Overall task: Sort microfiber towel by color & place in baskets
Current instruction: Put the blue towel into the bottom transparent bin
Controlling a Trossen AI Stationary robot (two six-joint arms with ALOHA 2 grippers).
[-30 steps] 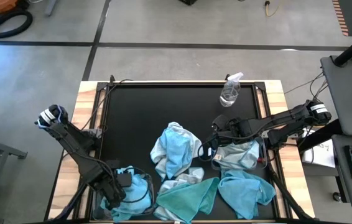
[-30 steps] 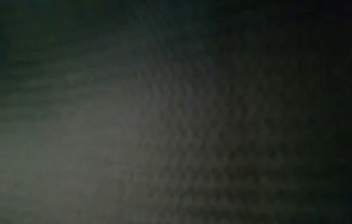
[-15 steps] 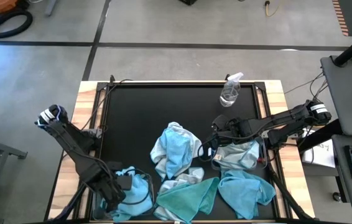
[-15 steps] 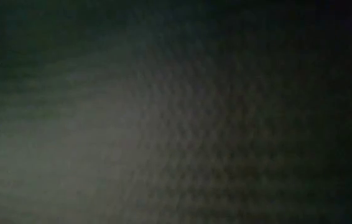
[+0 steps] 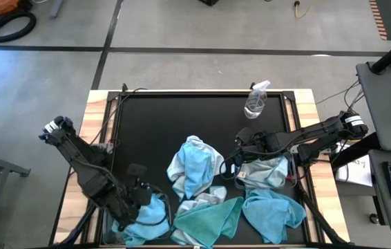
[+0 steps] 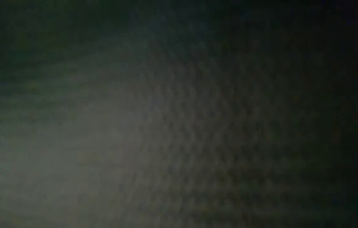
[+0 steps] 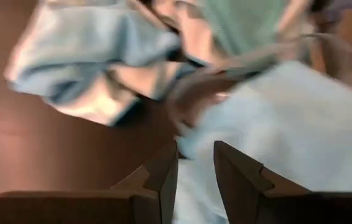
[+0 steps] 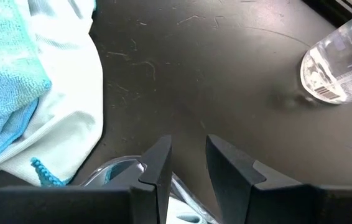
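Black mat, high view: left gripper (image 5: 142,196) at the near left corner, just over a sky-blue towel (image 5: 147,216) in a clear basket (image 5: 110,232); right gripper (image 5: 235,164) beside a pale towel (image 5: 264,173).
Low view: dark, nothing legible.
Left wrist view: fingers (image 7: 163,177) nearly closed, nothing visibly between them, blue towel just ahead.
Right wrist view: fingers (image 8: 157,163) narrowly parted, empty; spray bottle (image 8: 341,65) well ahead.

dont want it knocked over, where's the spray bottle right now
In the high view the spray bottle stands at the table's far right, apart from the towels, beyond the right gripper.
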